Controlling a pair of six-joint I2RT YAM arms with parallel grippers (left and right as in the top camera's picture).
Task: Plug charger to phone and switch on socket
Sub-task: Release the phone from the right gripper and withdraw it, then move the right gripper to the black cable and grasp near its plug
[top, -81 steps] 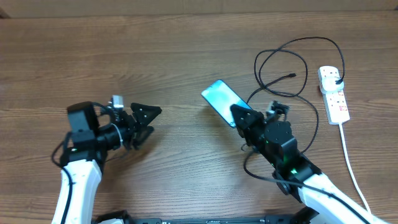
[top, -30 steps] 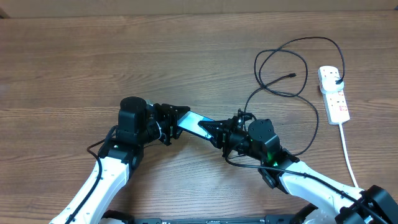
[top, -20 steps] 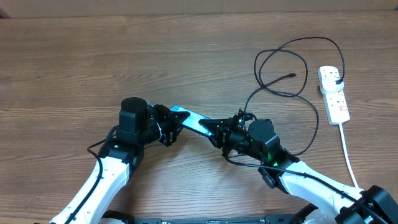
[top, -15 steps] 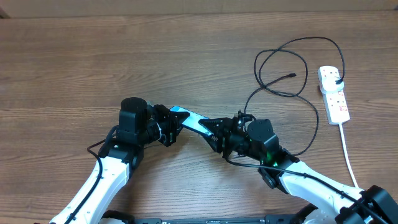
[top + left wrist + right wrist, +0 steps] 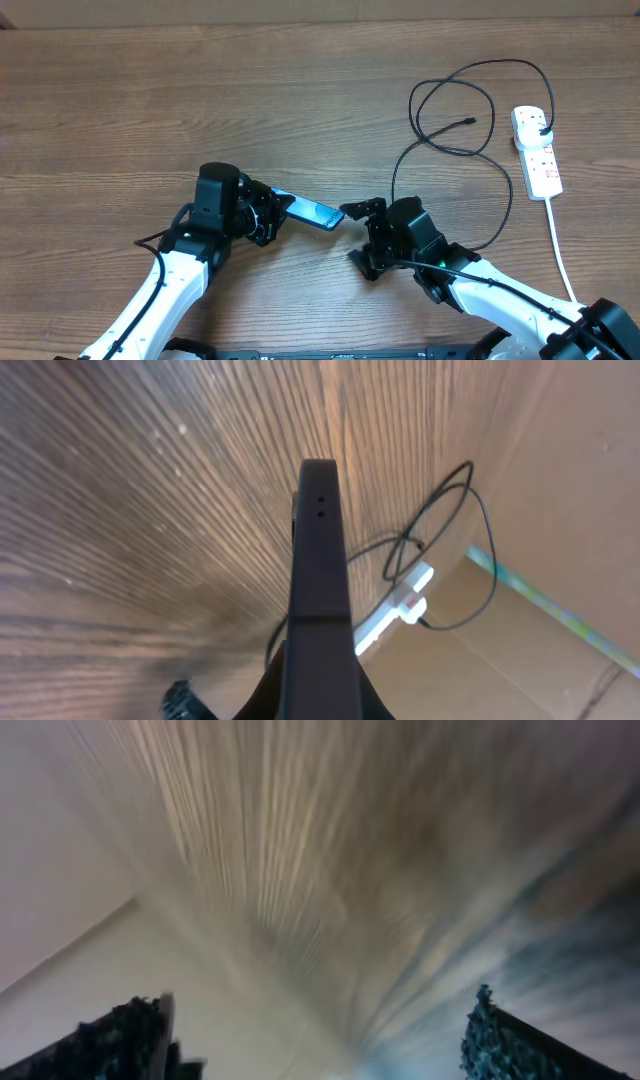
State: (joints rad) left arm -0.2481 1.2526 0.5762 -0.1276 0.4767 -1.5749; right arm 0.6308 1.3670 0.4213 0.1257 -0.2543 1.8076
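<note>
The phone (image 5: 312,212) hangs just above the table, its teal screen half turned away, and my left gripper (image 5: 276,212) is shut on its left end. In the left wrist view only the phone's dark edge (image 5: 320,570) shows, running up from my left gripper (image 5: 320,705). My right gripper (image 5: 358,236) stands open just right of the phone, apart from it; in its own blurred view the right gripper (image 5: 325,1050) has nothing between its fingers. The charger's black cable (image 5: 450,95) loops at the back right, connector (image 5: 470,122) free, plug in the white socket (image 5: 540,160).
The socket's thick white cord (image 5: 562,255) runs down the right side towards the table's front edge. The cable's lower loop (image 5: 400,165) passes close behind my right arm. Brown cardboard (image 5: 560,540) borders the far side of the table in the left wrist view.
My right gripper let go of the phone and opened wide. My left gripper closed on the phone's left end and now holds it alone.
</note>
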